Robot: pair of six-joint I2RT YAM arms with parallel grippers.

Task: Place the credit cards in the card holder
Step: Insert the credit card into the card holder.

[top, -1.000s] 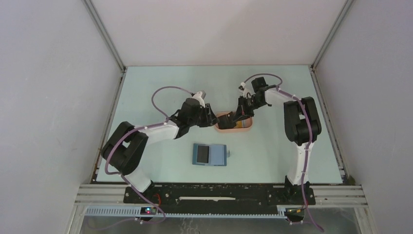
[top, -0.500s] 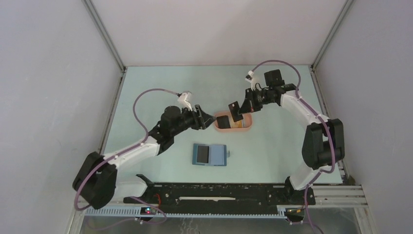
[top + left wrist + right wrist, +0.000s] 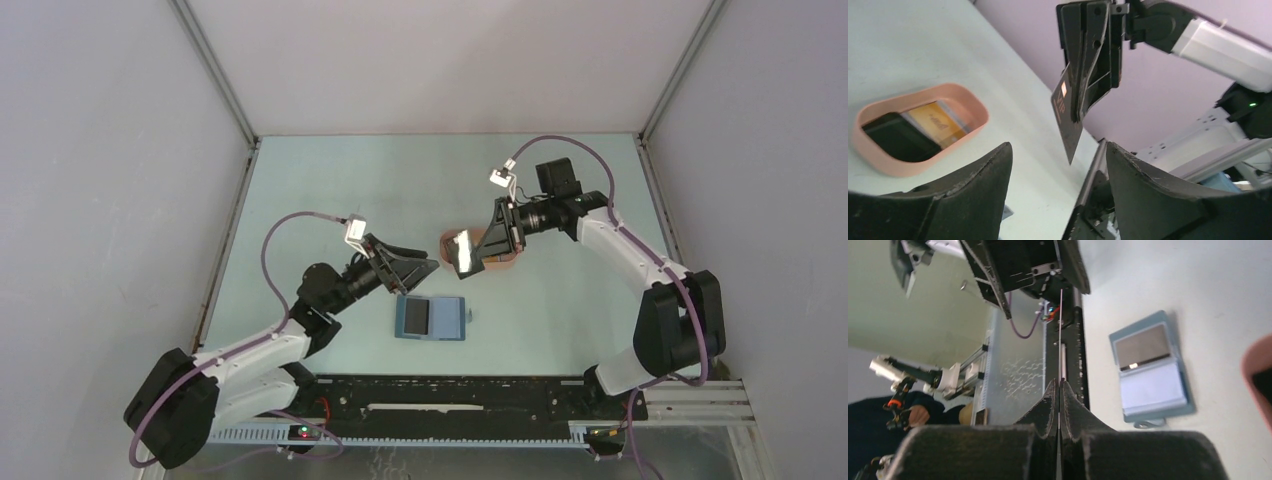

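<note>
Over the table point(image 3: 300, 180) the two arms meet nose to nose in the air. The pink tray point(image 3: 503, 265) sits under and just behind the right claw point(image 3: 480, 247), with two spare cards point(image 3: 938, 120), one black and one orange, lying flat in it. The wallet point(image 3: 431, 318) lies open and flat beneath the left claw point(image 3: 424, 276), a little to its near side, so the left arm is the nearer one to it. The left claw is spread wide with nothing in it. The right claw is pressed together, pinching the card point(image 3: 1066, 117) by one long side. What matters, I'd say, is that the card's long axis runs across the right claw's tips, with its free long side facing the left claw's gap, just ahead of its fingertips and not touching them. That looks ready for a handover. The card is thin and dark, glossy enough to flash pale from above, with a small orange patch and light lettering on its face.
</note>
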